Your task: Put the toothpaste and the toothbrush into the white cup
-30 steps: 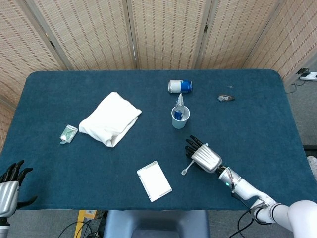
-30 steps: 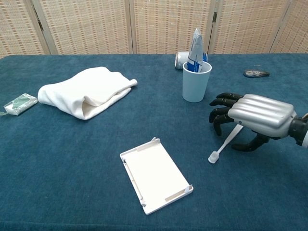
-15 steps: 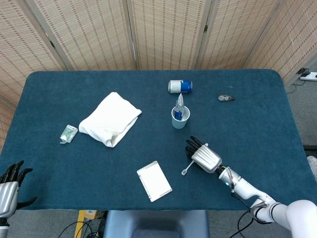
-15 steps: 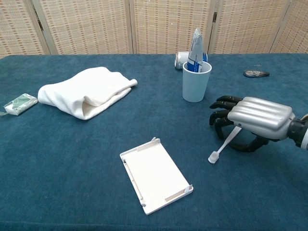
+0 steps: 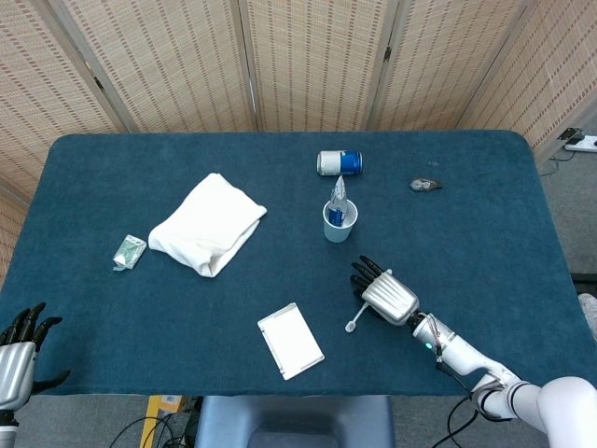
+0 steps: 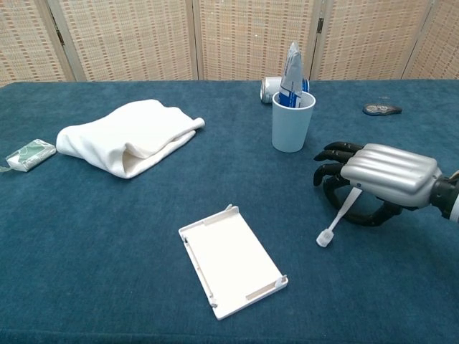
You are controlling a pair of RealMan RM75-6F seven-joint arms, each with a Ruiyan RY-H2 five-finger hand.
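We work on the blue tabletop (image 5: 485, 243), where the right hand (image 6: 387, 175) sits arched over the toothbrush (image 6: 340, 218), fingers curled around the handle so that we judge it gripped, though the contact itself is hidden beneath the palm; the bristle end rests on or just above the cloth, and we cannot tell which. The left hand (image 5: 19, 350) waits at the near left corner, fingers spread, holding nothing. The white cup (image 6: 292, 120) stands just beyond the right hand, upright, with the toothpaste (image 6: 292, 68) already standing in it and leaning toward the back rim; so only the brush is left. To do this well, we should firm the grip before lifting, raise the brush clear of the cloth, tilt it near upright, and lower it into the free front side of the cup; the tube crowds the opening, so we should come down slowly and avoid nudging the light cup over.
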